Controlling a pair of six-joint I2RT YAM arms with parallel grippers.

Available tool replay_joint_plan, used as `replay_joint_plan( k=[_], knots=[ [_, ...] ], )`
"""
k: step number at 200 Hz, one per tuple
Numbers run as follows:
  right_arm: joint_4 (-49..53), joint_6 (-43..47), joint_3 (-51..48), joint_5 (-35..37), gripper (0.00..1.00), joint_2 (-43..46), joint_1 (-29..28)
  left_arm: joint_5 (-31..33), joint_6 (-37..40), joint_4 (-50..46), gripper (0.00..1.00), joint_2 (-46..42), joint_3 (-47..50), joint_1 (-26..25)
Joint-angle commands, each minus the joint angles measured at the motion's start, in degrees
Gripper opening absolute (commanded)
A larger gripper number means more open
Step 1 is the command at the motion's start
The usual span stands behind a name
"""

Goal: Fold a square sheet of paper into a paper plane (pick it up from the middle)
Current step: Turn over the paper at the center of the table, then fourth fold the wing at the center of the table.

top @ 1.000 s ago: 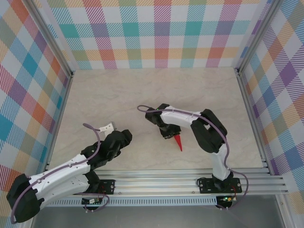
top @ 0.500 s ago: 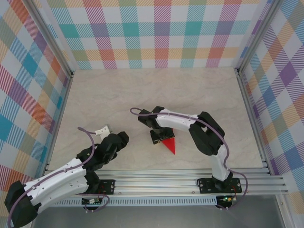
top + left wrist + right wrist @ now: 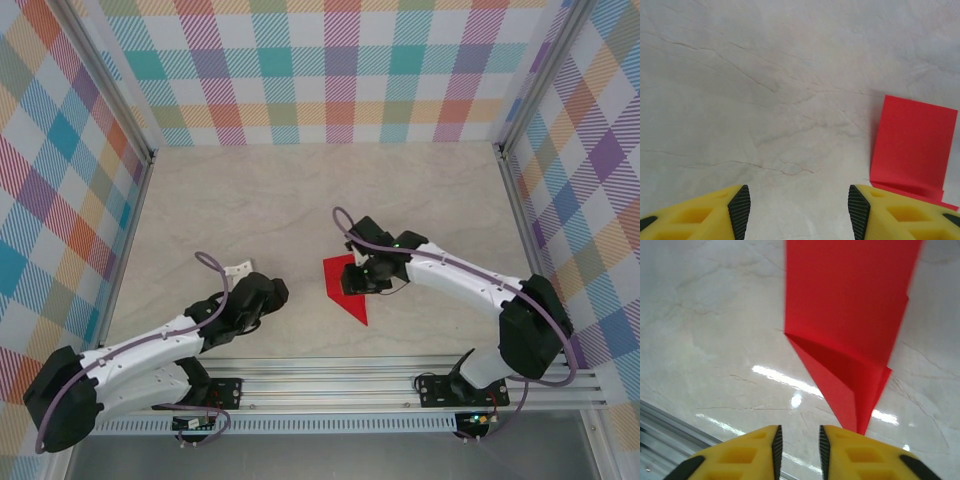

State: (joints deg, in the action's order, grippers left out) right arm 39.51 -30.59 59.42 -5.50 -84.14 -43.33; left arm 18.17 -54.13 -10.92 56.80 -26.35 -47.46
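Paper plane (image 3: 345,288) lies on the desk (image 3: 250,200) around the middle, a bit toward the near edge. It's red, with a wide blunt end pointing to the far side and a sharp tip pointing at the near rail (image 3: 350,385). From my right wrist cam the plane (image 3: 850,315) shows a fold line and layered flaps running down to the tip, which ends just beside one finger pad (image 3: 824,442), not between the two. The upper part is blurred there.

Right gripper (image 3: 357,280) sits over the plane's right side. On the wrist cam its fingers (image 3: 797,445) are nearly closed, with a narrow slit between them and only desk showing through it. I see nothing pinched.

Left gripper (image 3: 275,291) hangs off to the left of the plane, clear of it. On the left wrist cam the fingers (image 3: 799,210) are spread wide and empty over bare desk. The plane (image 3: 912,145) is off to the right, just past the right finger. I can't tell whether that red panel lies flat or stands up.
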Motion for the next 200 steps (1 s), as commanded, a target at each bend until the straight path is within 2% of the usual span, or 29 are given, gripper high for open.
replay_joint_plan(
  k=[1, 23, 76, 126, 200],
  knots=[
    [-7.5, -0.1, -5.3, -11.1, 0.19, 1.1, 4.2, -5.7, 2.4, 5.3, 0.55, 4.7, -2.6, 0.5],
    [-10.6, -0.2, -8.5, -15.5, 0.13, 0.2, 7.0, -9.1, 3.4, 8.1, 0.53, 10.7, -4.8, 0.0],
    [-13.0, 0.5, -9.0, -16.8, 0.12, -4.1, 8.9, -11.0, 3.7, 10.2, 0.51, 19.9, -9.3, -2.3],
    [-14.0, 1.2, -9.6, -15.4, 0.11, -7.2, 11.1, -11.6, 4.1, 10.0, 0.50, 23.9, -11.8, -3.6],
    [-18.0, 1.9, -12.1, -18.1, 0.10, -12.1, 14.9, -13.4, 4.6, 11.1, 0.50, 28.7, -14.9, -4.4]
  ],
)
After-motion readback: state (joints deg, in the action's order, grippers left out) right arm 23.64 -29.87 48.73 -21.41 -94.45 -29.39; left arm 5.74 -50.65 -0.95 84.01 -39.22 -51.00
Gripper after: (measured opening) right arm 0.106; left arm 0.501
